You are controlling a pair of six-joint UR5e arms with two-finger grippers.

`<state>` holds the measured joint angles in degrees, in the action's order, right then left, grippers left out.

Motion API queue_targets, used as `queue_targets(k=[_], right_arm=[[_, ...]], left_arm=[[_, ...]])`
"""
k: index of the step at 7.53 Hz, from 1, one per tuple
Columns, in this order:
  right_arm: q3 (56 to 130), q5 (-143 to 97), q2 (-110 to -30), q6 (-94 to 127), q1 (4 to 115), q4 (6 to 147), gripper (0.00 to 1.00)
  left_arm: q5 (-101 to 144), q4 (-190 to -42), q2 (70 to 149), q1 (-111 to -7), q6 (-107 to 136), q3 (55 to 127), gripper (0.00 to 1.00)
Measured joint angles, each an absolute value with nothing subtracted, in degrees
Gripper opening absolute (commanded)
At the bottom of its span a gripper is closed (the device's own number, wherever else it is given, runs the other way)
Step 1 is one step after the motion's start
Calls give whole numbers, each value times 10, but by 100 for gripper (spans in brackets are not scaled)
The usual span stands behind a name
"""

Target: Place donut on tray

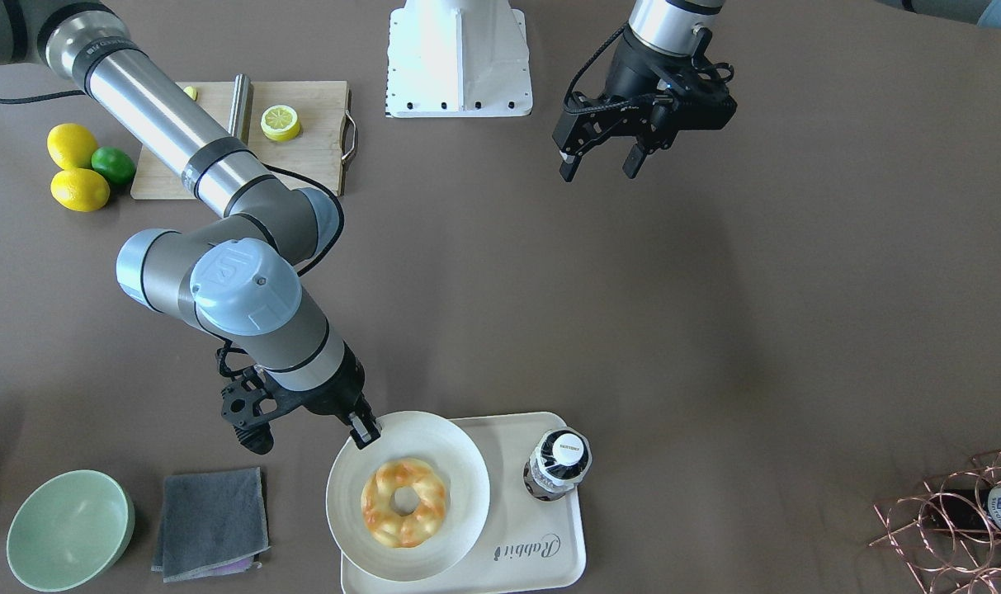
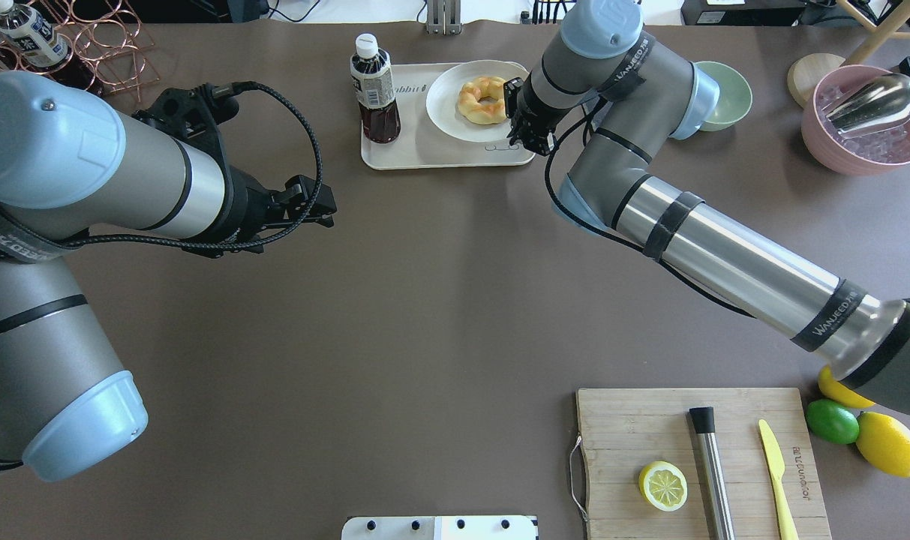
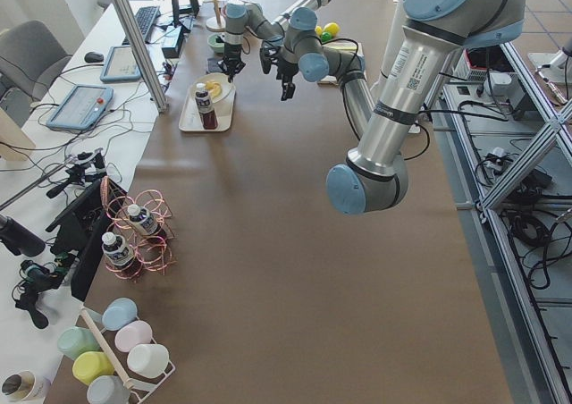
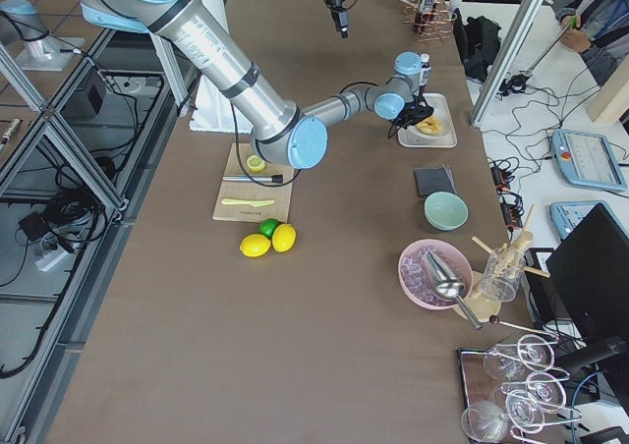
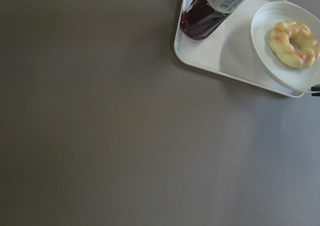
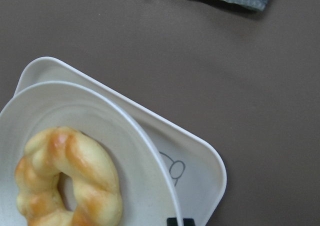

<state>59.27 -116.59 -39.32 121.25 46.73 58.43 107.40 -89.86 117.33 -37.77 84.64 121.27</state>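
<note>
Right gripper holds the plate [image 1: 459, 462] with the donut [image 1: 431, 503] above the tray

Nearest to the front camera lies the tray, at the operators' side of the table. A round white plate is held just above it, and the edge of the plate reaches the side rim of the tray. The donut lies flat in the middle of this plate and touches nothing else. A dark bottle [image 1: 559, 466] stands upright on the same tray, just beside the plate. Near the tray, on the table itself, are a folded grey cloth [image 1: 211, 521] and a green bowl [image 1: 69, 528].

A little farther, the right gripper [image 1: 363, 432] is at the rim of the plate, on the side away from the bottle. Two black fingertips show, one on each side of the rim. The jaws pinch the rim. The wrist camera shows two small black tips with the plate's edge between them; the side views are too small to show this.

Farther again, the left gripper [image 1: 601, 167] hangs above the table, well apart from the tray. Its jaws are spread and there is nothing between them. Farthest is the cutting board [image 1: 310, 157], with a lemon half [image 1: 280, 122] on it.

As I judge it, the task is nearly finished: the donut is on the plate, still held above the tray. What is left is that the right gripper sets the plate on the tray, lets go and lifts away without dragging the plate.
</note>
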Motion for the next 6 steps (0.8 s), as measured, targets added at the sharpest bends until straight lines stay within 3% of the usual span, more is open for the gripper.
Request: queue_targets(k=[2, 3, 4, 6], right_arm=[[552, -1136, -364, 1277, 457, 572, 0], [547, -1105, -361, 1318, 447, 557, 23], [544, -1085, -360, 1342, 439, 547, 99], [545, -1075, -358, 1351, 432, 536, 100]], left_arm=[[1074, -898, 1173, -378, 846, 1212, 96], [1073, -897, 1173, -378, 846, 1211, 96], [1073, -897, 1173, -378, 847, 1210, 96], [1073, -897, 1174, -378, 847, 1211, 96]])
